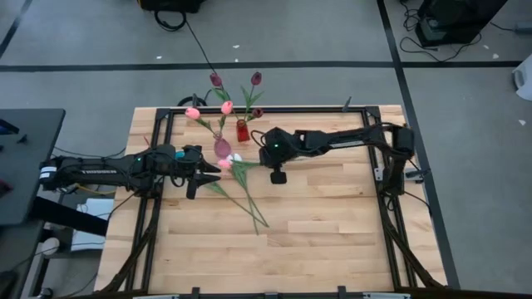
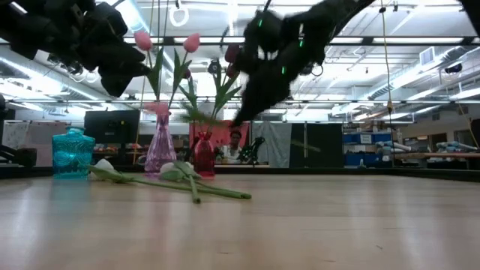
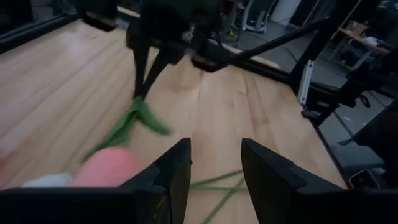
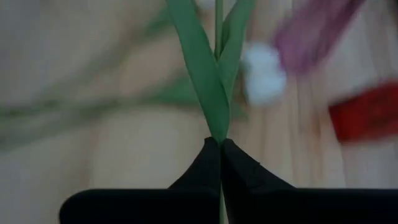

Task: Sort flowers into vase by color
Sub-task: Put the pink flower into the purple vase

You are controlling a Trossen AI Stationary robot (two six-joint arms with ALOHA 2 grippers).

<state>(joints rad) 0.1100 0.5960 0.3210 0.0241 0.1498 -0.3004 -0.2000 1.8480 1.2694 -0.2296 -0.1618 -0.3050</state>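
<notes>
Flower in my right tool: I hold a green stem with two long leaves (image 4: 211, 74). The stem runs straight out past the tool's tips.
Right tool (image 4: 221, 146): its two dark fingers are pinched tight on that stem. From above I see it (image 1: 278, 175) over the worktop, just beside the vases.
White flowers: two lie flat on the worktop near the right tool, heads (image 2: 174, 170) toward the vases. Their long stems (image 1: 247, 202) cross and reach out toward the middle of the worktop.
Pink flower by my left tool: a pink head (image 3: 109, 167) sits close in front of the left tool, a bit to one side. I cannot tell if it touches a finger.
Left tool (image 3: 214, 165): its fingers are apart, a narrow gap between them, and nothing is in that gap. From above it (image 1: 202, 169) is near the purple vase.
Purple vase (image 2: 160, 148): it stands between my two tools and has pink flowers (image 1: 226, 107) in it.
Red vase (image 2: 204, 156): it stands just beside the purple one, near the right tool, with dark maroon flowers (image 1: 256, 78) in it.
Blue jar (image 2: 73, 154): it stands off past the purple vase in the low view.
Worktop (image 1: 332, 224): light wood in a dark frame.
Room behind: a person (image 2: 237, 142) sits far back.
</notes>
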